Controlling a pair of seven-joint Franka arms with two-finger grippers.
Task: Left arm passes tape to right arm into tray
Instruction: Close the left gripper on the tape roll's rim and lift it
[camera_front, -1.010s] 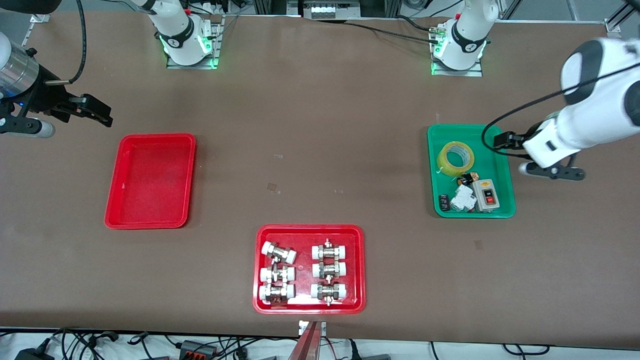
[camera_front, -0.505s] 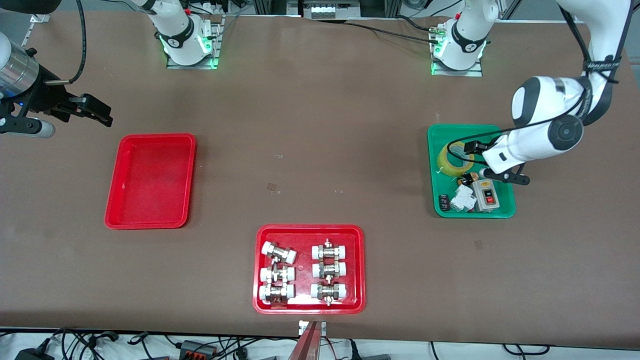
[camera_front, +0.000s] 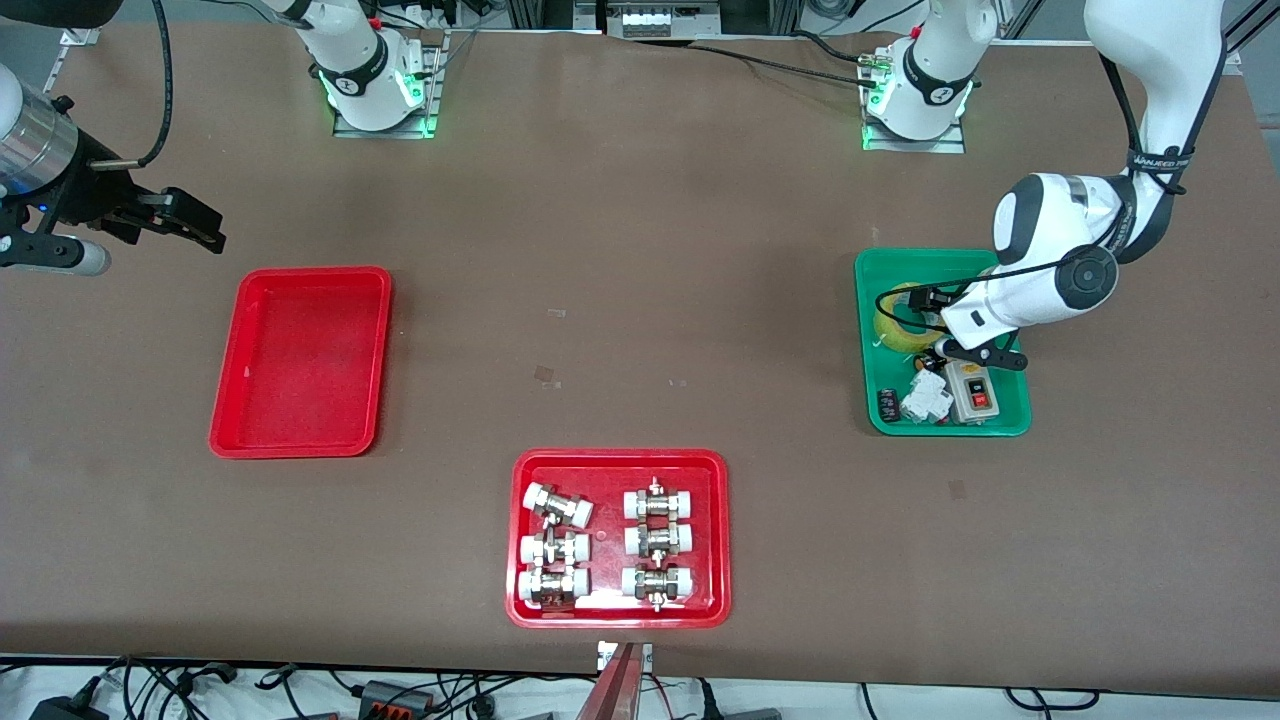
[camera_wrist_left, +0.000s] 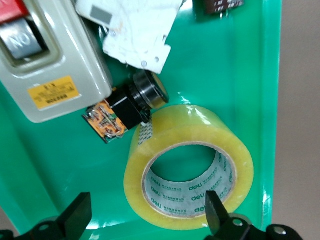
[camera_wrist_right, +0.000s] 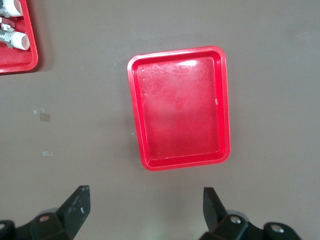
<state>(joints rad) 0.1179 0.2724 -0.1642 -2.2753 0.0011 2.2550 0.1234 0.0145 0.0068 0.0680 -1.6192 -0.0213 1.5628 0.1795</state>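
If I close off-centre, my left gripper could nudge the tape against the small black part touching it in the green tray, since I hang tilted over the roll, fingers spread wide, while my right gripper waits open near the red tray.

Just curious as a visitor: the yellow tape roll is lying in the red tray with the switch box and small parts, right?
Not quite. The tape roll lies in the green tray, not a red one, beside the switch box and small parts. The left wrist view shows it.
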